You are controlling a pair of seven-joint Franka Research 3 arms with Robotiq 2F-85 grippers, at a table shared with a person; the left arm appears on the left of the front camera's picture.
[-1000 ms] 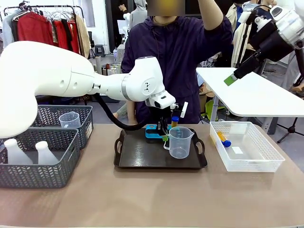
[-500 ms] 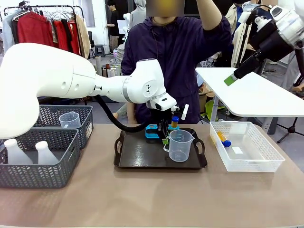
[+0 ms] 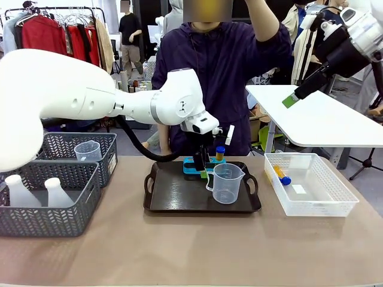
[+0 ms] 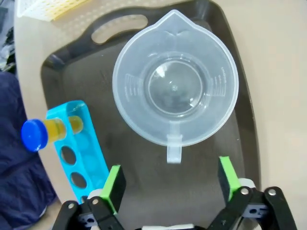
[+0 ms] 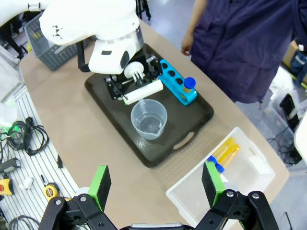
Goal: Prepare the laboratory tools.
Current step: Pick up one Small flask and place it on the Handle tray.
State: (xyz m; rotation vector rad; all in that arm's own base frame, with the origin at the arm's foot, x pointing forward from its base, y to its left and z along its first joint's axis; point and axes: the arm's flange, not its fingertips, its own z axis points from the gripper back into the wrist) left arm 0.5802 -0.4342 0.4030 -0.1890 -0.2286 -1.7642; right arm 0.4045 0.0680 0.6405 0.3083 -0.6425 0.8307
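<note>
A clear beaker (image 3: 226,182) stands upright on the black tray (image 3: 179,197). My left gripper (image 4: 170,184) is open, its green pads on either side of the beaker's handle (image 4: 173,152) without touching it. Behind it on the tray is the blue rack (image 4: 79,143) with one blue-capped amber tube (image 4: 41,133) in an end hole. Two more tubes (image 5: 224,154) lie in the white mesh basket (image 3: 335,197). My right gripper (image 5: 156,184) is open and empty, high above the table's right side.
Two grey lattice baskets stand at the left: the near one (image 3: 54,221) holds two white conical flasks (image 3: 20,192), the far one holds another beaker (image 3: 88,150). A person in dark purple stands behind the tray. A white side table (image 3: 323,122) is at the far right.
My left gripper has opened and let go of the beaker's handle, then lifted slightly. The beaker stays standing on the tray. The right arm has not moved.
</note>
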